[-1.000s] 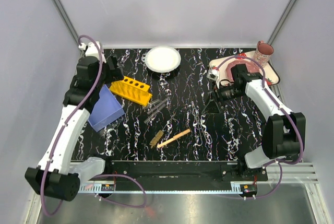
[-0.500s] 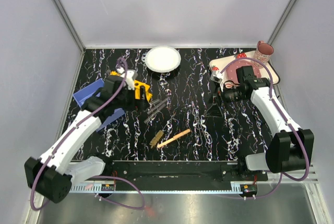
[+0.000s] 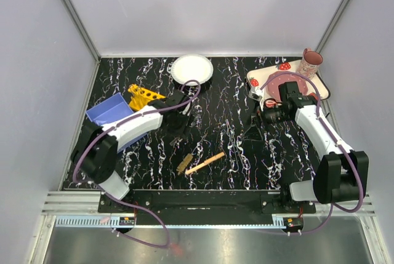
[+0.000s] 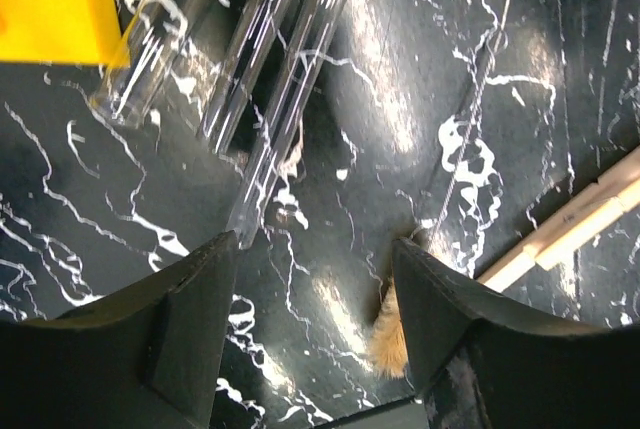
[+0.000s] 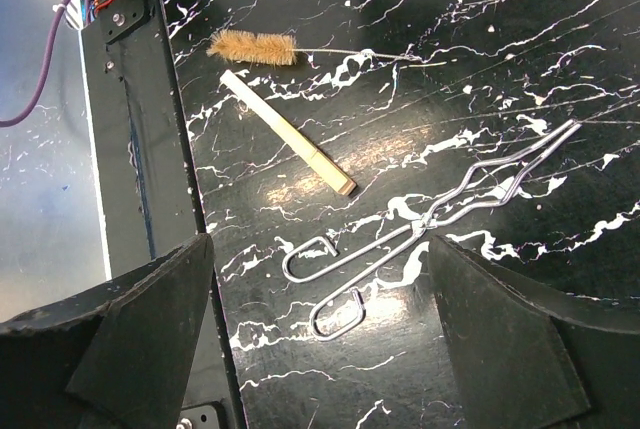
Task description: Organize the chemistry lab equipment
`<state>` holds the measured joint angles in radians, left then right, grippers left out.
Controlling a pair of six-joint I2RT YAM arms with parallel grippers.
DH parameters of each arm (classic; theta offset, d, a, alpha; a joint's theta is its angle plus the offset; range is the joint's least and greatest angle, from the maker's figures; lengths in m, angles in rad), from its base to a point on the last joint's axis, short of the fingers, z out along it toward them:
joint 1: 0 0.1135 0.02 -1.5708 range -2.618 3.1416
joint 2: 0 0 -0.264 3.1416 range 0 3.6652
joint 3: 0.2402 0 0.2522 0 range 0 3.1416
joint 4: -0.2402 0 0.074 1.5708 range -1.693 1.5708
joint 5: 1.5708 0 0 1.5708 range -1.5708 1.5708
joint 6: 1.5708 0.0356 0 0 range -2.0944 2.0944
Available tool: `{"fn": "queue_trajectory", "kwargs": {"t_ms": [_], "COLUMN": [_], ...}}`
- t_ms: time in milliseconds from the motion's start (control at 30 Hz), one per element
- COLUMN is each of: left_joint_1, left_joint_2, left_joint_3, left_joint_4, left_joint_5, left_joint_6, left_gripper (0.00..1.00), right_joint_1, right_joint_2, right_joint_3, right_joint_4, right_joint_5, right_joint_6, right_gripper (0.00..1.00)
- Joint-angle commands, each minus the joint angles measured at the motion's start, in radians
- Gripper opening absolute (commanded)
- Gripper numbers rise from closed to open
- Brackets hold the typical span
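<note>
Left claw [image 4: 315,294] sat part-open over the slender clear tubes [image 4: 290,79], nothing between the jaws. One tube's end lay just beside the left finger [image 4: 180,329]. Right claw [image 5: 320,339] gaped wide and empty above the thin bent-wire metal tongs [image 5: 430,217].

Tubes lay near the centre of the glossy black marble-print tabletop [image 3: 234,92], at 4 o'clock of the yellow plastic rack with round holes [image 3: 143,96].

My read: tubes light, stiff, slick, brittle, and they'd roll. Grip mid-length, across the axis, gently.

Short brown bristle brush [image 5: 252,47]: soft head, wire stem. Pale flat wooden stick [image 5: 285,131]: light, rigid. Both at 6 o'clock of the tubes.
</note>
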<state>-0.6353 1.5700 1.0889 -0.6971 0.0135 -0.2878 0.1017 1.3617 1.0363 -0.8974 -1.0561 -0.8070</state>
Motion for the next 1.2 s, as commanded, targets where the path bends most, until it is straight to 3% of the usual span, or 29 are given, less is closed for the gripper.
{"fn": "queue_trajectory", "kwargs": {"t_ms": [0,367,1167], "left_joint_1": [-0.015,-0.029,-0.044], "left_joint_2": [0.079,0.197,0.236], "left_joint_3": [0.088,0.121,0.089], "left_joint_4": [-0.002,-0.007,-0.021], "left_joint_5": [-0.069,-0.112,-0.136], "left_joint_6": [0.033,0.047,0.009], "left_gripper": [0.65,0.56,0.45], "right_joint_1": [-0.007,-0.008,-0.01], "right_joint_2": [0.008,0.028,0.025], "right_joint_3": [-0.005,-0.009,-0.01], "right_joint_4": [0.029,0.028,0.028], "right_joint_5": [-0.004,-0.001,-0.001], "right_joint_6": [-0.003,-0.008,-0.008], "right_gripper": [0.93,0.93,0.93]}}
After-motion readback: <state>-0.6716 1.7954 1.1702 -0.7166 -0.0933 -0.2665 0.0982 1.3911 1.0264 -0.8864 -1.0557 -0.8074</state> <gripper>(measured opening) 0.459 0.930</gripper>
